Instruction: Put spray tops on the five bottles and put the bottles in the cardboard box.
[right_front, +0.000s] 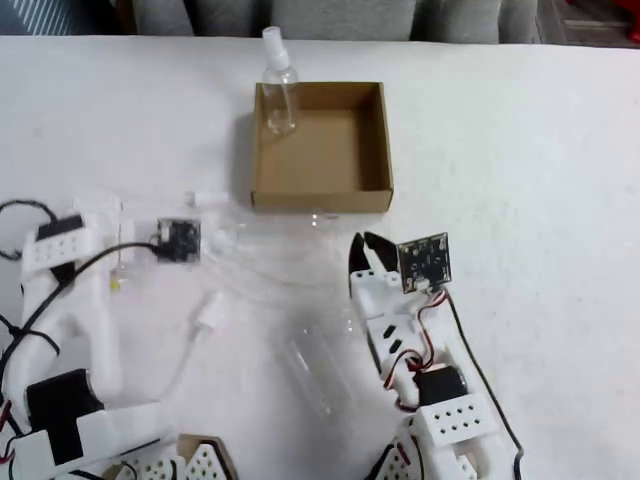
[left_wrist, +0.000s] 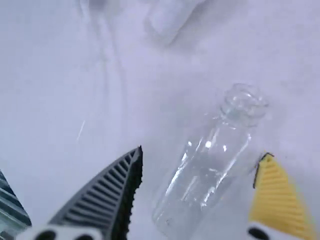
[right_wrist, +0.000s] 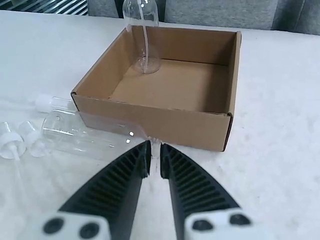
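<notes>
- The left claw (left_wrist: 204, 153) is released and spread wide, its fingers either side of an uncapped bottle (left_wrist: 210, 160) lying on the table (left_wrist: 50, 75).
- The right claw (right_wrist: 155, 150) is clenched, its tips nearly meeting beside the neck of a second bottle (right_wrist: 90, 132), which lies along the near wall of the cardboard box (right_wrist: 150, 120).
- The box sits toward the table's far edge.
- A topped bottle (right_front: 278, 90) stands in the box's far left corner.

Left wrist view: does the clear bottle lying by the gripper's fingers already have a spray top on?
No, the bottle lies on the table with its threaded neck open and bare.
</notes>
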